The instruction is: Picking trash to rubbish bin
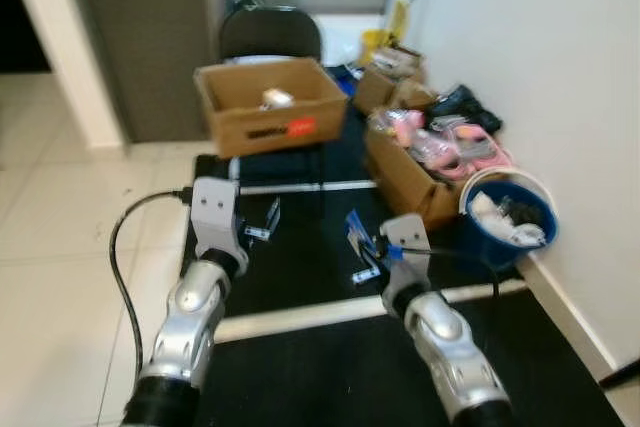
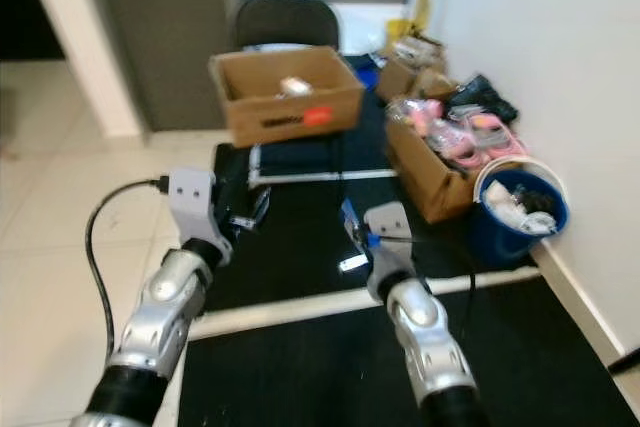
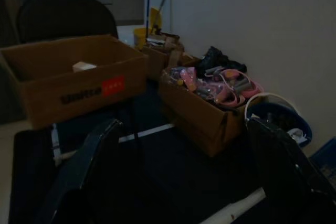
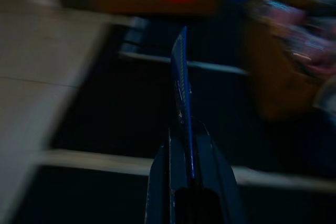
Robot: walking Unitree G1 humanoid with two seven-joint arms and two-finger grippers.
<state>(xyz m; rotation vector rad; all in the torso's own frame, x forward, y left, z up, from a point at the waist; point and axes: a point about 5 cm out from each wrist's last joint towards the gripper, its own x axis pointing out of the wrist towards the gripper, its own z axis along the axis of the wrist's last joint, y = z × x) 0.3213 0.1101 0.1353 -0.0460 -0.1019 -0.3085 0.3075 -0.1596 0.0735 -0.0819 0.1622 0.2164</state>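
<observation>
My right gripper (image 1: 364, 255) is shut on a thin blue wrapper (image 1: 356, 229), which stands edge-on between the fingers in the right wrist view (image 4: 181, 82). It hangs over the black mat (image 1: 300, 257). The blue rubbish bin (image 1: 512, 232) stands to its right against the wall, with white and dark trash inside. My left gripper (image 1: 262, 222) is raised over the mat's left part and is open, its black fingers (image 3: 86, 166) spread wide with nothing between them.
An open cardboard box (image 1: 270, 107) rests on a black chair (image 1: 270, 32) ahead. A second box (image 1: 415, 172) full of pink items stands next to the bin, with more clutter behind. A white wall (image 1: 560, 67) runs along the right. Pale tiles (image 1: 60, 247) lie left.
</observation>
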